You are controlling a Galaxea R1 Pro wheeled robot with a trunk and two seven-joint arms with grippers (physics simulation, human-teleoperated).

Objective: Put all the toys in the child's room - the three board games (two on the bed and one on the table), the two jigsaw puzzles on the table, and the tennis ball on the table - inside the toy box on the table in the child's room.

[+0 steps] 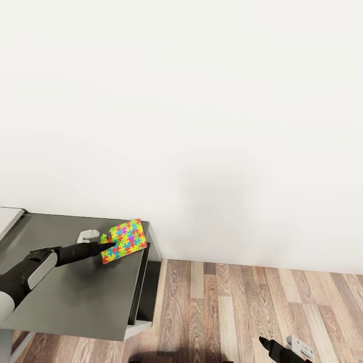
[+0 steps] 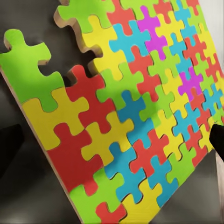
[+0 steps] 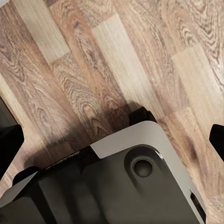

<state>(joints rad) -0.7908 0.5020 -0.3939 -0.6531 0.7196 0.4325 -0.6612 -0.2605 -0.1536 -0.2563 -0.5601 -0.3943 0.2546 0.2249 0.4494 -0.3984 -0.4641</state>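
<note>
The left hand point(image 1: 107, 247) reaches across the dark grey bench point(image 1: 65, 297) and grasps the jigsaw puzzle point(image 1: 125, 240) at its 9 o'clock edge, near the bench's 1 o'clock corner. The right hand point(image 1: 263, 343) hangs over the wood floor point(image 1: 262, 302); whether it is clenched I cannot tell.

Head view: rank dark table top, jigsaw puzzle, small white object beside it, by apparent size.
1. Dark table top, largest by far.
2. Jigsaw puzzle, held up by the left gripper, so slightly nearer the camera; gap still clear.
3. Small white object, smallest, partly hidden.
</note>
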